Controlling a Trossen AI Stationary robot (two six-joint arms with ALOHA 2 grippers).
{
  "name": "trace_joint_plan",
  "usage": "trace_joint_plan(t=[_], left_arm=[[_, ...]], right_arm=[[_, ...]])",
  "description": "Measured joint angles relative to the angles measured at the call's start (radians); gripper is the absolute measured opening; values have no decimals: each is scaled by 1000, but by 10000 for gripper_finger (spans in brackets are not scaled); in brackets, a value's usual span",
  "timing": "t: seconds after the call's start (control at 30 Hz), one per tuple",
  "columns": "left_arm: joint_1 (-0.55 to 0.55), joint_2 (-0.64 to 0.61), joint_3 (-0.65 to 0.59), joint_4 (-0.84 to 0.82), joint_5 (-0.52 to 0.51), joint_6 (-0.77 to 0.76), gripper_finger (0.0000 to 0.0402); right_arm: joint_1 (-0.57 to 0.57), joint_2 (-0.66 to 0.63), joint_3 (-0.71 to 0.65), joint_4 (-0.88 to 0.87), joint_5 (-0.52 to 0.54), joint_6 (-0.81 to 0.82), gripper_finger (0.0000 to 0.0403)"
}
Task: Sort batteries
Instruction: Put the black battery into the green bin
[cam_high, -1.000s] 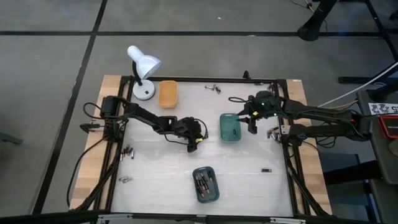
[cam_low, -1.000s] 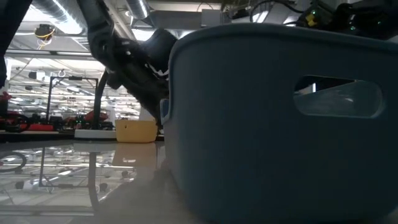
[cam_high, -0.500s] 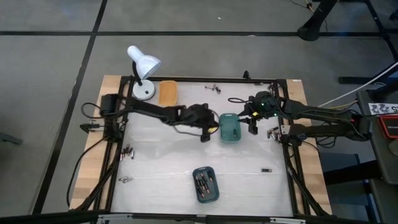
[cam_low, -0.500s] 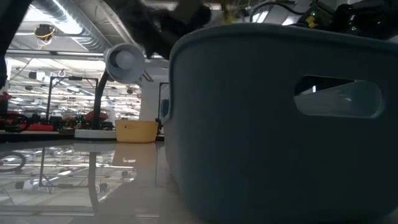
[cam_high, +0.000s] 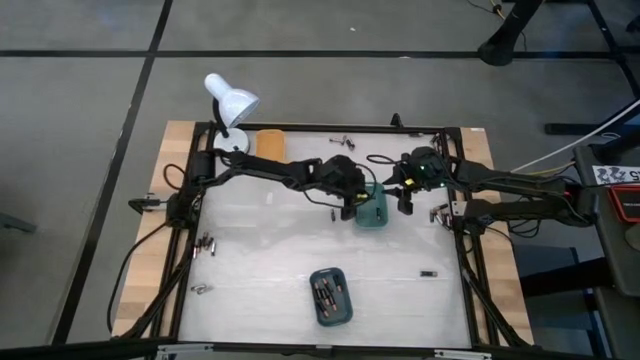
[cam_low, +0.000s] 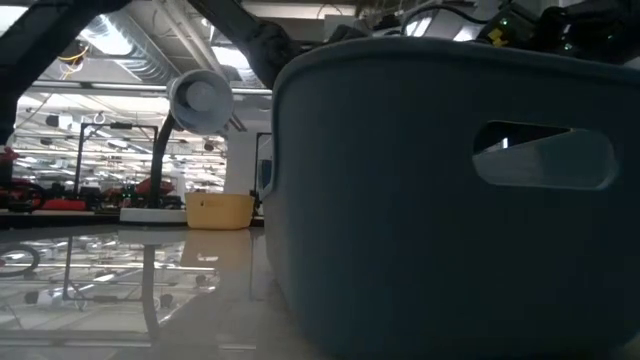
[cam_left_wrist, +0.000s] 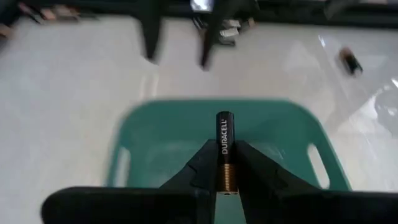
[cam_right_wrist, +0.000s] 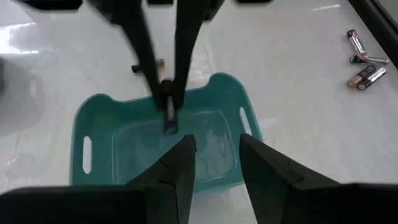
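My left gripper (cam_high: 352, 206) hangs over the left end of the green tray (cam_high: 374, 206) and is shut on a black-and-copper battery (cam_left_wrist: 224, 149). That battery (cam_right_wrist: 168, 107) is above the tray's bare floor (cam_right_wrist: 186, 146). My right gripper (cam_right_wrist: 217, 165) stands open above the tray's right end, touching nothing. A dark teal tray (cam_high: 331, 296) near the front holds several batteries. Loose batteries lie at the table's left (cam_high: 207, 243), at the far edge (cam_high: 344, 141) and at the front right (cam_high: 428, 272). My left gripper pinches the battery's copper end (cam_left_wrist: 224, 176) between its two fingers (cam_left_wrist: 198, 167). The battery lies along the fingers, and its black end (cam_left_wrist: 224, 119) sticks out past their tips. The fingers slant down from the table's left. The battery is clear of the tray.
A white desk lamp (cam_high: 229, 103) and an orange tray (cam_high: 268, 144) stand at the far left, the tray partly under my left arm. More batteries lie by the right frame (cam_high: 438, 212). In the low view the dark teal tray (cam_low: 440, 190) blocks the right half.
My left gripper has risen and gone from the middle of the table toward the right and far edges, ending over the green tray's left end. In the low view its arm has climbed off the lamp. My right arm has kept still.
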Motion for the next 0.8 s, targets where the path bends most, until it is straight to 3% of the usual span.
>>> trace_joint_plan(t=[0.23,0.43,0.8], left_arm=[[-14,16,-1,35,-20,20,111],[-22,-26,-3,-42,-27,71,150],[-40,-141,-2,-553,-24,327,155]], right_arm=[[-1,0,-25,71,47,-9,126],[-1,0,-25,75,56,21,126],[-1,0,-25,90,80,35,126]])
